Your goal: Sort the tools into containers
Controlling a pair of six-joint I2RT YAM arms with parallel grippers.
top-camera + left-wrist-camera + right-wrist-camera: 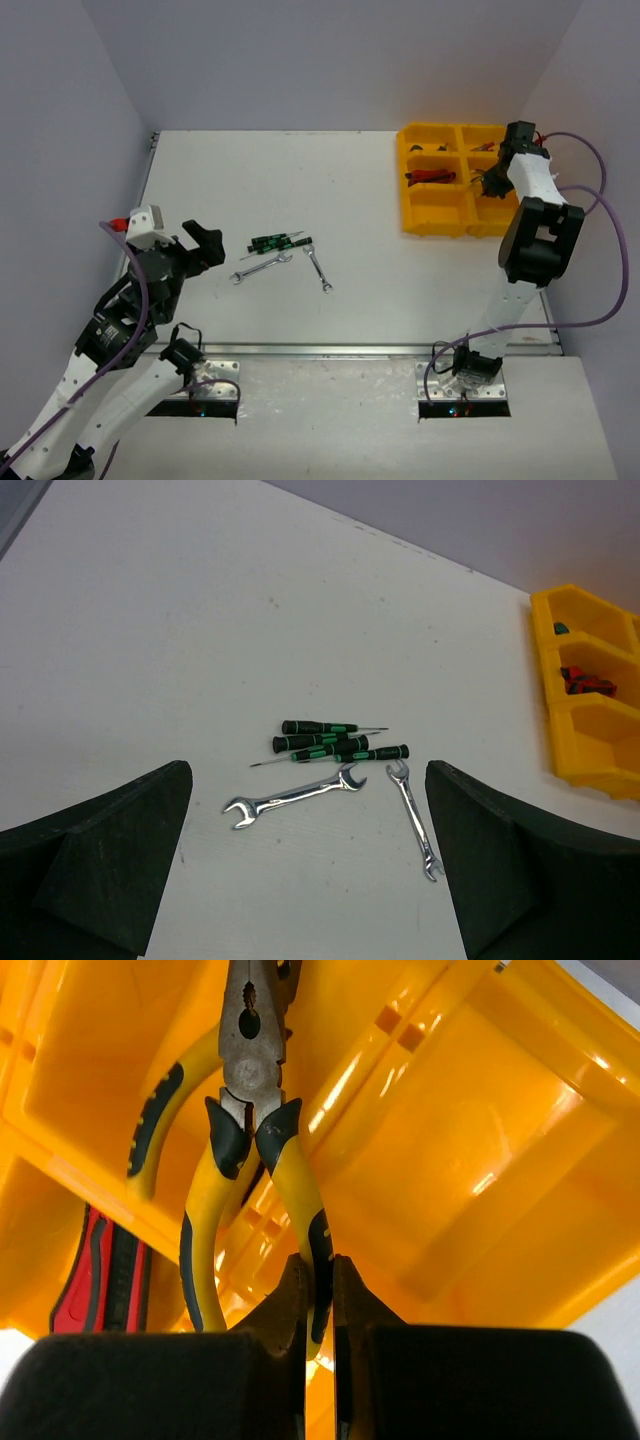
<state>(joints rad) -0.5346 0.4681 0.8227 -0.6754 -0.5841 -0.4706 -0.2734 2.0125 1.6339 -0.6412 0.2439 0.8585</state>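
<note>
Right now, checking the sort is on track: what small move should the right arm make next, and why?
Probably open the right gripper, perhaps after easing down a little. It is shut on one handle of the pliers, which hang over the tray, nose toward a compartment where another yellow handle lies.

I see slim green-and-black-handled screwdrivers (pixel 278 243) lying flat in a loose bundle mid-tabletop; one silver open-ended wrench (pixel 262 268) lies just beside them, a second silver wrench (pixel 319 270) angled near it; the bright yellow six-compartment plastic tray (pixel 432 210) sits far right; red-and-black cutters (pixel 432 179) lie in its left middle compartment; yellow-and-black-handled steel pliers (pixel 250 1110) point nose-first into the tray, one handle pinched in the right gripper (pixel 318 1265).
</note>
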